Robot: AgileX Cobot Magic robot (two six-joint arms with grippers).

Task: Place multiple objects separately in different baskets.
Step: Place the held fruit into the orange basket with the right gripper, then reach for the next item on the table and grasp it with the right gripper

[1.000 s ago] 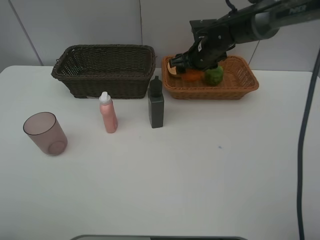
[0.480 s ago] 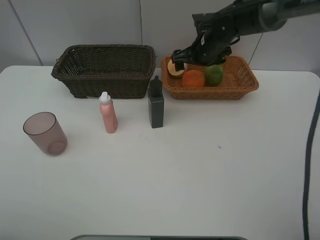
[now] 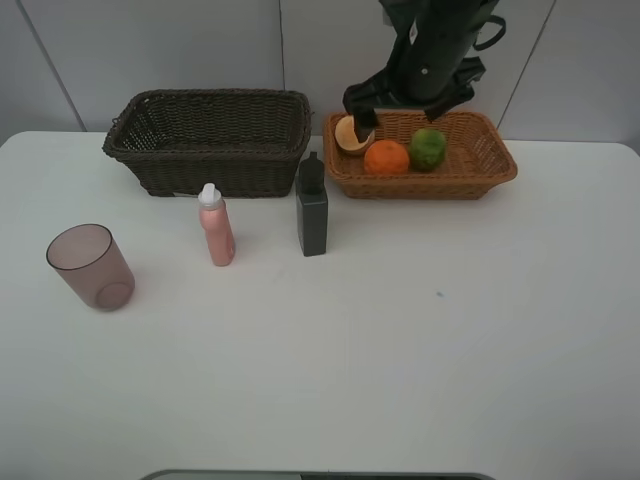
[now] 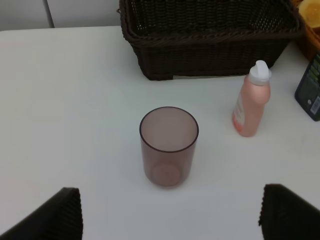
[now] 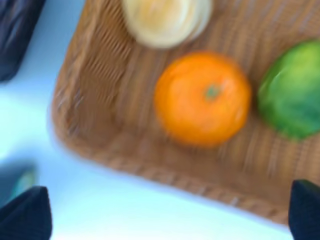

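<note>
The orange point(image 3: 386, 157), the green fruit point(image 3: 428, 148) and the pale peach-like fruit point(image 3: 351, 136) lie in the light tan basket point(image 3: 495, 165). My right gripper point(image 3: 405, 100) hangs open and empty above them. The blurred right wrist view shows the orange point(image 5: 202, 97), green fruit point(image 5: 292, 95) and peach point(image 5: 165, 20) below the spread gripper point(image 5: 165, 215). The mauve cup point(image 4: 168, 145) stands upright in front of my open left gripper point(image 4: 170, 215). The pink bottle point(image 3: 215, 228) and the dark green bottle point(image 3: 312, 210) stand before the dark brown basket point(image 3: 210, 160).
The cup point(image 3: 90, 267) stands at the table's left. The pink bottle point(image 4: 251, 100) and dark bottle point(image 4: 311, 90) stand beyond it, near the dark basket point(image 4: 210, 50). A wall runs behind both baskets.
My right gripper has risen out of the tan basket and drawn back and up. The orange it covered now lies free in the basket beside the green fruit.
</note>
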